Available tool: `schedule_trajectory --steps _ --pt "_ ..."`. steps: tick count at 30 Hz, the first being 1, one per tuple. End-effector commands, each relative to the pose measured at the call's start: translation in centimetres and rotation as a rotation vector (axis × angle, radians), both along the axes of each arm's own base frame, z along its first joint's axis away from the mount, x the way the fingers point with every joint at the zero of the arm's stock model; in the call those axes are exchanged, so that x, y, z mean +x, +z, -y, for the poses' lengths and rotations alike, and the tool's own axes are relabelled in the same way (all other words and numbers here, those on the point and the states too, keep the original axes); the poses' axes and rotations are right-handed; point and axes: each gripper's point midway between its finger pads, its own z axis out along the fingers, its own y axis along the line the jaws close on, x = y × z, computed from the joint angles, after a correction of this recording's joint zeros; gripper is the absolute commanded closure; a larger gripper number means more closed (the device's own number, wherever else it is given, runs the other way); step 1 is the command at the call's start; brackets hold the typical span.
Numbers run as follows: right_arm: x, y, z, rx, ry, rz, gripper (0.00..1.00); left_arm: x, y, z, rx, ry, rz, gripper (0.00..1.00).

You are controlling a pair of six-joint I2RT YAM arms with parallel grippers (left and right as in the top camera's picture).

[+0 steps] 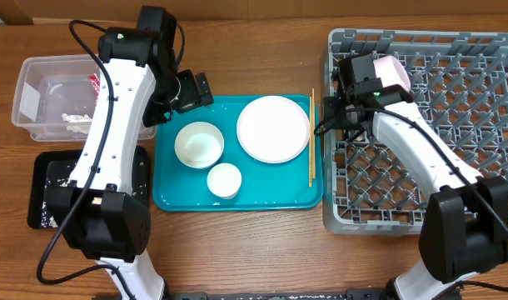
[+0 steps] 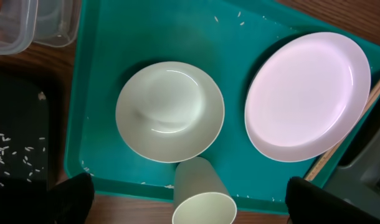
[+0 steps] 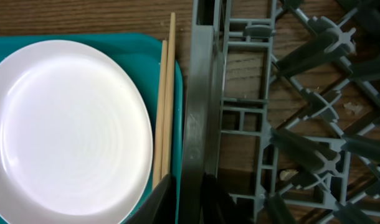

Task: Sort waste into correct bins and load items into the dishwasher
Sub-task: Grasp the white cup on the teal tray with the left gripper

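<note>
A white bowl point(image 1: 199, 144), a white cup point(image 1: 224, 180), the pale-pink plate point(image 1: 273, 127) and wooden chopsticks point(image 1: 311, 137) lie on the teal tray point(image 1: 175, 196). My left gripper point(image 1: 192, 89) hovers over the tray's far left. Its fingers point(image 2: 190, 199) are wide open and empty, with the cup point(image 2: 202, 205) below them, the bowl point(image 2: 170, 111) and the plate point(image 2: 308, 93) beyond. My right gripper point(image 1: 332, 112) sits at the grey dish rack point(image 1: 454, 142). Its fingers point(image 3: 191, 202) are closed on either side of the rack's left wall point(image 3: 199, 93), beside the chopsticks point(image 3: 167, 93) and the plate point(image 3: 65, 130).
The clear tub point(image 1: 29, 92) at far left holds a red wrapper point(image 1: 94, 82) and white tissue point(image 1: 75, 119). The black tray point(image 1: 39, 187) with pale crumbs lies under my left arm. A pale pinkish-white rounded item point(image 1: 393, 71) stands in the rack behind my right wrist.
</note>
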Motion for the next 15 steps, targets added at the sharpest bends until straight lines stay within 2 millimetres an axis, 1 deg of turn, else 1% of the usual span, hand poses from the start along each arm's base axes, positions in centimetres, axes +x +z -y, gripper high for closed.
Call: schedule_trajectory --steps 1,5,7,8,9,10,12,13,14,15 --pt "-0.6 0.0 -1.2 0.022 0.024 -0.02 0.85 0.2 0.9 -0.6 0.023 -0.01 0.033 0.0" --pt "-1.0 -0.2 -1.1 0.017 0.023 -0.038 0.86 0.2 0.9 -0.6 0.025 -0.009 0.034 0.0" --pt "-1.0 -0.2 -1.1 0.017 0.023 -0.036 0.82 0.2 0.9 -0.6 0.025 -0.009 0.034 0.0" --pt "-0.8 -0.1 -1.1 0.016 0.022 -0.027 0.77 0.2 0.9 -0.6 0.025 -0.009 0.034 0.0" --pt "-0.5 0.1 -1.0 0.014 0.02 -0.018 0.65 0.2 0.9 -0.6 0.024 -0.009 0.033 0.0" --pt "-0.1 0.4 -1.0 0.007 0.016 -0.001 0.48 0.2 0.9 -0.6 0.024 -0.01 0.031 0.0" --pt "0.7 1.6 -1.0 0.005 0.033 0.034 0.39 -0.5 0.8 -0.3 0.006 -0.013 0.002 0.0" --pt "1.0 2.2 -1.1 0.007 0.039 0.046 0.32 -0.9 0.8 -0.1 -0.007 -0.016 -0.013 0.0" --pt "1.5 3.7 -1.1 0.011 0.037 0.067 0.25 -1.7 0.8 0.4 -0.031 -0.023 -0.044 0.0" --pt "1.7 5.0 -1.2 0.016 0.036 0.08 0.23 -1.7 0.8 0.4 -0.03 -0.023 -0.044 0.0"
